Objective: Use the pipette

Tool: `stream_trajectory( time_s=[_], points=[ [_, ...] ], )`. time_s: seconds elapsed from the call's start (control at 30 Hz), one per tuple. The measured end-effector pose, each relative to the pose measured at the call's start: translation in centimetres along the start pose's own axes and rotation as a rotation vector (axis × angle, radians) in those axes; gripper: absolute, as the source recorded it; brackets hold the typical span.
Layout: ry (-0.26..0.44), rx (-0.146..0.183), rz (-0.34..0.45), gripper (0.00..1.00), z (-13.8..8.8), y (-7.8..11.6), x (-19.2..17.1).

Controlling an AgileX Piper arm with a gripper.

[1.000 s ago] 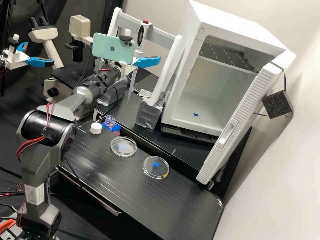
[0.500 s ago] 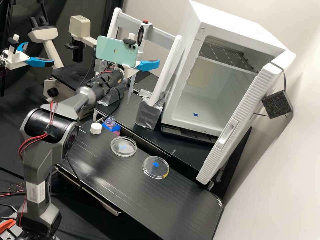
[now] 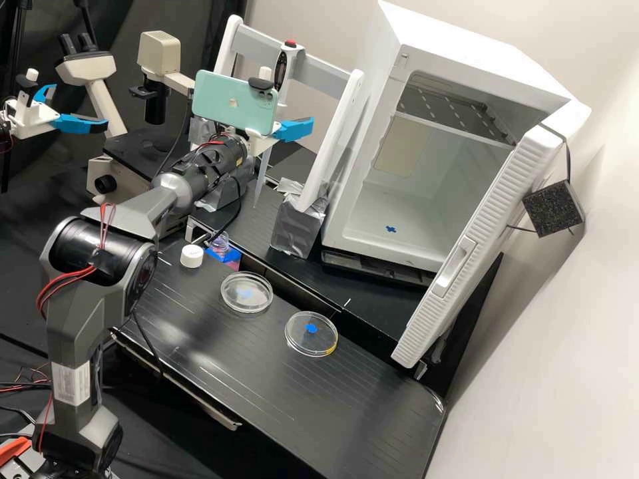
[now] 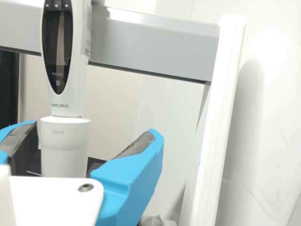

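Observation:
The gripper (image 3: 293, 130) is at the pipette stand, one blue finger visible beyond the phone mounted on the wrist. The white pipette (image 3: 281, 70) hangs upright from the stand's grey crossbar, its long clear tip pointing down. In the wrist view the gripper (image 4: 92, 131) is open, with a finger on either side of the pipette's white lower barrel (image 4: 65, 141). A gap shows between that barrel and one dark pad (image 4: 137, 144). The pipette's dark display (image 4: 58, 49) sits above finger level.
Two clear petri dishes (image 3: 247, 307) lie on the black bench (image 3: 233, 359), near a white cap (image 3: 192, 256) and a small clear bottle (image 3: 219, 243). A white upright (image 3: 336, 143) flanks the pipette. Beyond are an open white incubator (image 3: 399, 243) and a microscope (image 3: 160, 53).
The arm has shifted slightly right, mostly in the first half second. The visible blue finger has drawn a little closer to the pipette, which still hangs in the stand.

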Motion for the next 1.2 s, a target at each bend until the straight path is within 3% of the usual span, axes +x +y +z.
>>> stream_trajectory(
  time_s=[0.47,1.2],
  points=[
    [0.017,-0.001,0.017,0.0,-0.5,0.8,-0.6],
    [0.032,-0.006,0.002,0.0,-1.1,0.4,-0.8]
  ],
)
